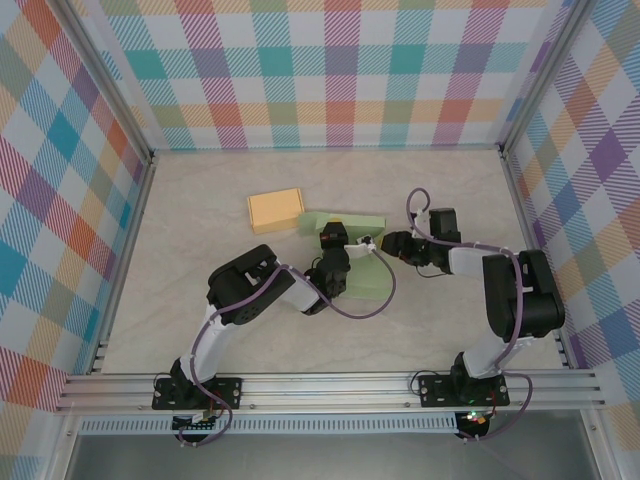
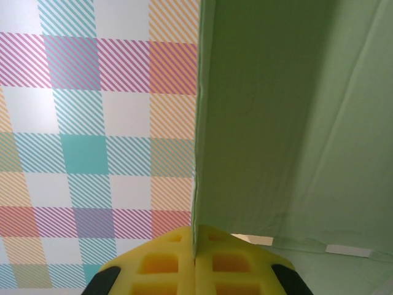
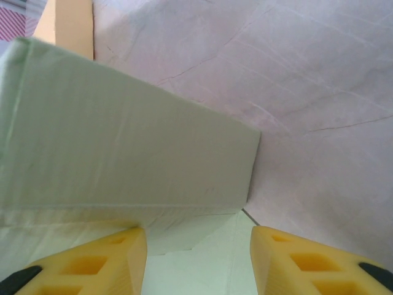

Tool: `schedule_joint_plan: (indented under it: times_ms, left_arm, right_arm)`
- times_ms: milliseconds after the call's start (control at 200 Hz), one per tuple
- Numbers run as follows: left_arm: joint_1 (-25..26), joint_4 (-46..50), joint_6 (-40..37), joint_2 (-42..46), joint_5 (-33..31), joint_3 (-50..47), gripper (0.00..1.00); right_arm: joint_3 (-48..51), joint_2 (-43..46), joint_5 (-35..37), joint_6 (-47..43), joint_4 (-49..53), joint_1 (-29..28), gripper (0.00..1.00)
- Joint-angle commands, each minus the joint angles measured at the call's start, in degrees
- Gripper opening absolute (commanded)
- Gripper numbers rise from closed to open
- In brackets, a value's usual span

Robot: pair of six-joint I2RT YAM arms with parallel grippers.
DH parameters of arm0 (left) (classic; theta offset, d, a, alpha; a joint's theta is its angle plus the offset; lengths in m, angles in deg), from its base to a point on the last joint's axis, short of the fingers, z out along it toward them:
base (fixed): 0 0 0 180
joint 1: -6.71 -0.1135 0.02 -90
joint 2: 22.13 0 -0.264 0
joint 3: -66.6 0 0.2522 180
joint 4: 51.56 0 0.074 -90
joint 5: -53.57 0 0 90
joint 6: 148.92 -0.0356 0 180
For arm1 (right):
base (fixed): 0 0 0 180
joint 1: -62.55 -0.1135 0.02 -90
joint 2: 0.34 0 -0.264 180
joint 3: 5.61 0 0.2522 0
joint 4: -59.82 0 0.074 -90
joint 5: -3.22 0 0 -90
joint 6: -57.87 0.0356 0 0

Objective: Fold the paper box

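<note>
The pale green paper box (image 1: 366, 279) lies partly folded in the middle of the table. In the top view my left gripper (image 1: 333, 244) sits over its left part. The left wrist view has the yellow fingers (image 2: 166, 264) pressed together on the thin edge of an upright green panel (image 2: 276, 123), with my left gripper (image 2: 196, 246) shut on it. My right gripper (image 1: 380, 243) is at the box's right end. Its fingers (image 3: 110, 261) stand apart in front of a raised green wall (image 3: 123, 153), so my right gripper (image 3: 193, 246) is open, with a flat green flap lying under the gap.
A tan folded box (image 1: 275, 210) lies just left of and behind the green one, and its corner (image 3: 69, 24) shows past the green wall. Bare marbled table (image 3: 319, 92) extends to the right. Checked walls enclose the table on three sides.
</note>
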Motion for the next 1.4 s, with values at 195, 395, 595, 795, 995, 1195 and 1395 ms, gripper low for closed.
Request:
schedule_joint_plan:
  times_ms: [195,395,595,795,995,1195,1395]
  left_arm:
    - [0.0,1.3,-0.4,0.0,3.1,-2.0,0.0]
    - [0.3,1.9,-0.3,1.2,4.0,-2.6,0.0]
    - [0.6,2.2,-0.3,1.1,4.5,-2.6,0.0]
    - [0.9,2.4,0.0,1.2,5.4,-2.7,0.0]
    - [0.9,3.1,0.9,1.7,6.3,-2.8,0.0]
    - [0.9,3.2,1.0,1.8,7.0,-2.8,0.0]
    - [0.9,3.3,1.6,1.8,7.2,-2.4,0.0]
  right_arm:
    - [1.9,0.1,3.3,-2.8,-8.3,-1.2,0.49]
    - [0.4,-2.1,6.3,-3.4,-11.0,-1.6,0.49]
    - [-0.5,-2.1,12.2,-5.7,-12.2,-3.5,0.46]
    - [-0.3,-2.1,18.3,-7.8,-14.7,-5.4,0.42]
    - [-1.2,-3.7,22.5,-8.9,-16.7,-6.3,0.47]
    - [-2.1,-6.0,23.2,-10.4,-19.6,-7.1,0.46]
    - [-2.8,-6.9,26.6,-12.8,-19.8,-8.5,0.36]
